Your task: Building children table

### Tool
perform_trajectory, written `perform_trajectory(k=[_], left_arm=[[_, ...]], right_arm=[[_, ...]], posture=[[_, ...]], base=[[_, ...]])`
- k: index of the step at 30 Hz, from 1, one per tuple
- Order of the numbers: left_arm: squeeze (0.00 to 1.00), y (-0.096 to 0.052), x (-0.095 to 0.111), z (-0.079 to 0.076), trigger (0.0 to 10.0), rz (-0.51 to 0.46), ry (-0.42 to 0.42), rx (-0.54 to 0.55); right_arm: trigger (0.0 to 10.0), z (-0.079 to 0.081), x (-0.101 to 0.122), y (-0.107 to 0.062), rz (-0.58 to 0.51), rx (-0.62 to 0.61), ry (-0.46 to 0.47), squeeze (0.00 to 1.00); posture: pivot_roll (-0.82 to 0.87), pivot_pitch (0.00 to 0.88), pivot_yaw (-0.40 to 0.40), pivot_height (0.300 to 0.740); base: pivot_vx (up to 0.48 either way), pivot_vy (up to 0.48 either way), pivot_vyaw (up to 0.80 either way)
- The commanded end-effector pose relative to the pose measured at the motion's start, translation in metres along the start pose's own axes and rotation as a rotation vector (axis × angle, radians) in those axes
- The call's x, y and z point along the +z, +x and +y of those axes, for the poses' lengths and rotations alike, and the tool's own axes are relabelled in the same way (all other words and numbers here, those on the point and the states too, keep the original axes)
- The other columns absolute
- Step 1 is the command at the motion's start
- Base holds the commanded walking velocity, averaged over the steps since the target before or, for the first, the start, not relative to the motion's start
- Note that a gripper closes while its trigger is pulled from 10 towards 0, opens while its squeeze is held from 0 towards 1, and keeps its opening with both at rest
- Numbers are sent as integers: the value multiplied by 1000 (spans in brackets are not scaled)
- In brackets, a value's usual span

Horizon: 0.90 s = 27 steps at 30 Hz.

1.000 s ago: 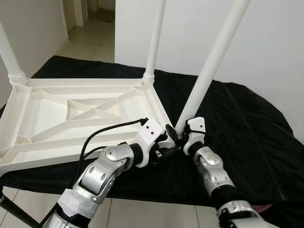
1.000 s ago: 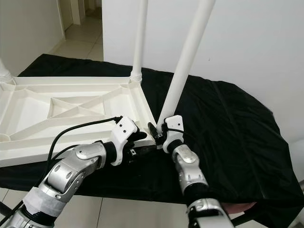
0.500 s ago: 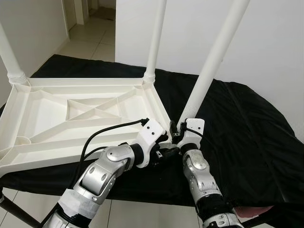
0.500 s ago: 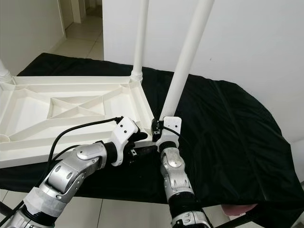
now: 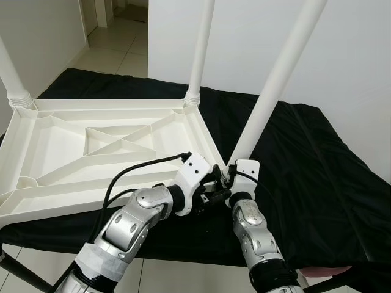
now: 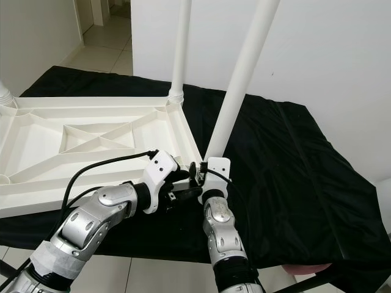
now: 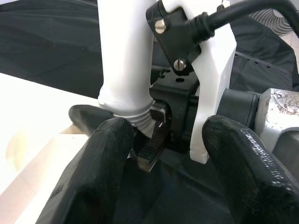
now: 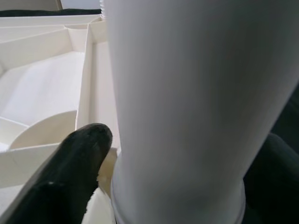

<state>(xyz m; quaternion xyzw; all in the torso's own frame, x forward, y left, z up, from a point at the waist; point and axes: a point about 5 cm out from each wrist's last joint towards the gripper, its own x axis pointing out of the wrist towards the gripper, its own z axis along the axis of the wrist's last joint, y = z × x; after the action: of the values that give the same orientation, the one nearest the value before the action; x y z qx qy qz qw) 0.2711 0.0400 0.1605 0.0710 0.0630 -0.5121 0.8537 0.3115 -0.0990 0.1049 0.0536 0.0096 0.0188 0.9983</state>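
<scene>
We see the white tabletop (image 5: 91,146) upside down on the black-draped counter (image 5: 317,177), two legs (image 5: 198,55) upright at its far corners. The left gripper (image 5: 211,194), fingers apart, flanks the near-right corner. The right gripper (image 5: 229,178) is open around the tilted leg (image 5: 269,91) at its base; its arm has swung inward since 1.0 s ago.
</scene>
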Motion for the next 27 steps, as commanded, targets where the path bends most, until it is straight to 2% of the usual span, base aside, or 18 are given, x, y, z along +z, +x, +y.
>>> perform_trajectory(k=[1,2,3,4,7,11,14,18,23,25,27], left_arm=[[0,1,1,-3,10000,-3,11,-27],[0,1,1,-3,10000,-3,11,-27],[0,1,1,-2,10000,-4,12,-26],[0,1,1,-2,10000,-4,13,-25],[0,1,1,-2,10000,-4,13,-24],[0,0,2,-1,10000,-5,17,-24],[0,0,2,-1,10000,-5,17,-25],[0,0,2,-1,10000,-1,20,-35],[0,-1,3,-2,10000,1,23,-42],[0,-2,4,-1,10000,2,26,-42],[0,-2,4,0,10000,2,26,-38]], right_arm=[[10000,-4,0,-1,8,2,-5,1000],[10000,-4,0,-1,8,2,-5,1000],[10000,-4,1,-1,4,28,-4,412],[10000,-5,2,-1,0,52,-5,0],[10000,-6,3,-1,-9,84,-8,0],[10000,-15,11,4,-45,216,-51,0],[10000,-18,14,6,-53,245,-53,0],[10000,-24,21,16,-68,388,-99,0],[10000,-24,24,23,-64,485,-130,0],[10000,-23,26,26,-57,578,-125,0],[10000,-22,25,28,-42,613,-132,0]], posture=[[32,0,-128,740],[32,0,-128,740],[33,0,-128,740],[33,0,-128,740],[33,0,-127,740],[32,0,-126,740],[33,0,-126,740],[34,0,-116,740],[40,0,-113,740],[43,0,-115,740],[46,0,-113,740]], base=[[0,0,0],[0,0,0],[0,0,0],[0,0,0],[0,0,0],[0,0,0],[0,0,0],[0,0,0],[0,0,0],[0,0,0],[0,0,0]])
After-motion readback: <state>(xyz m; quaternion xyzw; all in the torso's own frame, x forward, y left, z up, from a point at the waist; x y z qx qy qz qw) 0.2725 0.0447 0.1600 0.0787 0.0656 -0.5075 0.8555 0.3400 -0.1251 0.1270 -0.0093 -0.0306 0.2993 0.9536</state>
